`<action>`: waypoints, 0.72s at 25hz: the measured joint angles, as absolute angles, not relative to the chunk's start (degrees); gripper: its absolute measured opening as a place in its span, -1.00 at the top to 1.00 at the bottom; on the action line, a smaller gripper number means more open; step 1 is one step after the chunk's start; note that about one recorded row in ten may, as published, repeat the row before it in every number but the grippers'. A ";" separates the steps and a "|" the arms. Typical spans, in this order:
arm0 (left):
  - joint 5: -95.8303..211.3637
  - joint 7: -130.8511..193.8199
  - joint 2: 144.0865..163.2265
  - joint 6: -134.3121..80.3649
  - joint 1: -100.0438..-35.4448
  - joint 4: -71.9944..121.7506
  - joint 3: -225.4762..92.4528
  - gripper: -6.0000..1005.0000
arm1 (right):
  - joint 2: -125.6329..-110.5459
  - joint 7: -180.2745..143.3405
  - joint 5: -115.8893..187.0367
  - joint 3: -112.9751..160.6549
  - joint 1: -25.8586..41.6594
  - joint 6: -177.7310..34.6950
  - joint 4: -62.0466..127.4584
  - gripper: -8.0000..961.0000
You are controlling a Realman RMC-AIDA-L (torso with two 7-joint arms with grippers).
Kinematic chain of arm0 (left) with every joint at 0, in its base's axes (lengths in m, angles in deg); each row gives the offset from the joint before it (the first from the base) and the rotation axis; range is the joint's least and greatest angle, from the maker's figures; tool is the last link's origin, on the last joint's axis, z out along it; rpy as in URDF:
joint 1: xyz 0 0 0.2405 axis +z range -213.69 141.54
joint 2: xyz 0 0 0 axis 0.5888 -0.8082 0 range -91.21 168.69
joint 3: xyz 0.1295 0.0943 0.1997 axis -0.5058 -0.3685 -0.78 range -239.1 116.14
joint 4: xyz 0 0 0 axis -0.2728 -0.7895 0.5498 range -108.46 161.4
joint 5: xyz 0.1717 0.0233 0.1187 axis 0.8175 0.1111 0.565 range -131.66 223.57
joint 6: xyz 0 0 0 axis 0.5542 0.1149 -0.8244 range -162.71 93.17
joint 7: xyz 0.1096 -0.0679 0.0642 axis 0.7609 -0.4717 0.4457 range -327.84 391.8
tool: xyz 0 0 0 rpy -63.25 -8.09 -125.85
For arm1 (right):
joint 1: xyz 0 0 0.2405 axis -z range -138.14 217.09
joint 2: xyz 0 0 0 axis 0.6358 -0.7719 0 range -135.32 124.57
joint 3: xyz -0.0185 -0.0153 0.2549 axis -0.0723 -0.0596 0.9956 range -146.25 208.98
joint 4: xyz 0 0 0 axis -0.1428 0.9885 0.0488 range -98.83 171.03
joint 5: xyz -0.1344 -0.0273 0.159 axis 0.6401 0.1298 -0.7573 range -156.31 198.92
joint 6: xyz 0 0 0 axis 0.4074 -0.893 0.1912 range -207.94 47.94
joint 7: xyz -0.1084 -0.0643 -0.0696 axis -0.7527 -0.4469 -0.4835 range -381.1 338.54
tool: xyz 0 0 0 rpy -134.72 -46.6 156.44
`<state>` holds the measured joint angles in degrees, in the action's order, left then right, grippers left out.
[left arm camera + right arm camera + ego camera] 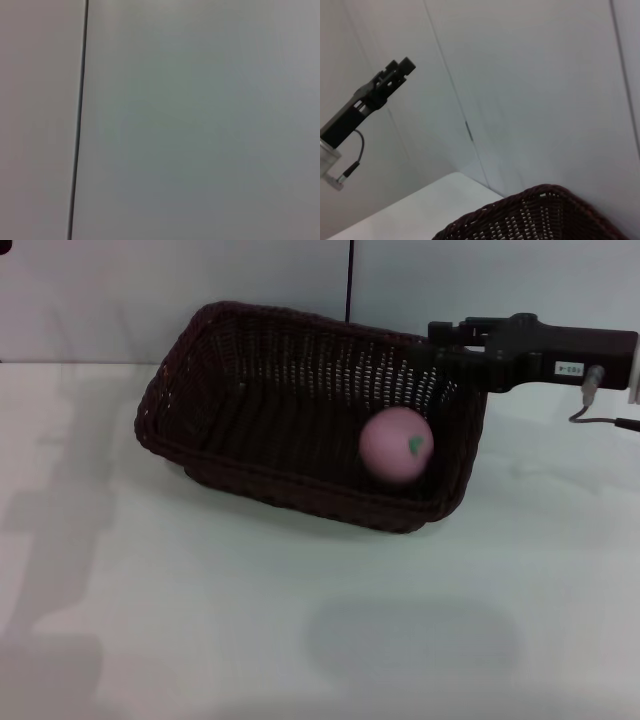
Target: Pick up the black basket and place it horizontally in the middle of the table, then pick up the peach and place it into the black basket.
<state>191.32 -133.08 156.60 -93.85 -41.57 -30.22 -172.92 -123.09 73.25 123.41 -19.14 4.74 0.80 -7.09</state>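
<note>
**Peach in the basket, right gripper over the far corner**

The basket (300, 430) sits on the table (300, 640), near the middle and slightly skewed, long side across the head view. The peach (396, 445) lies inside it, toward the robot's right end, its green mark facing right.

The right gripper (440, 345) reaches in from the right, level, its tip above the basket's far right rim, apart from the peach. Its fingers are slightly apart.

The right wrist view catches the basket's rim (540, 212) and, farther off against the wall (530, 90), the left gripper (402, 67), raised; whether its fingers are apart or together cannot be told. A cable (600, 418) hangs from the right arm.
</note>
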 joint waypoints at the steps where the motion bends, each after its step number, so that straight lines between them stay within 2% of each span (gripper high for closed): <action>1: 191.32 -133.08 156.60 -93.85 -41.60 -30.22 -172.93 -0.62 | -123.11 73.22 123.31 -18.31 5.08 1.12 -7.18 0.20; 4: 191.32 -133.08 156.60 -93.85 -41.62 -30.22 -172.90 -0.62 | -123.36 72.45 122.41 -15.88 6.20 2.09 -7.31 -0.07; 10: 191.27 -133.08 156.60 -94.61 -40.74 -30.21 -172.28 -0.62 | -124.07 60.90 109.03 -8.74 14.63 6.47 -4.65 -0.07; 18: 191.20 -133.08 156.50 -97.17 -40.26 -27.04 -170.87 -0.62 | -123.93 39.56 89.57 4.37 25.02 12.80 10.80 -0.07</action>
<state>191.20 -133.08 156.50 -97.17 -40.26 -27.04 -170.87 -123.93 39.56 89.57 4.37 25.02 12.80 10.80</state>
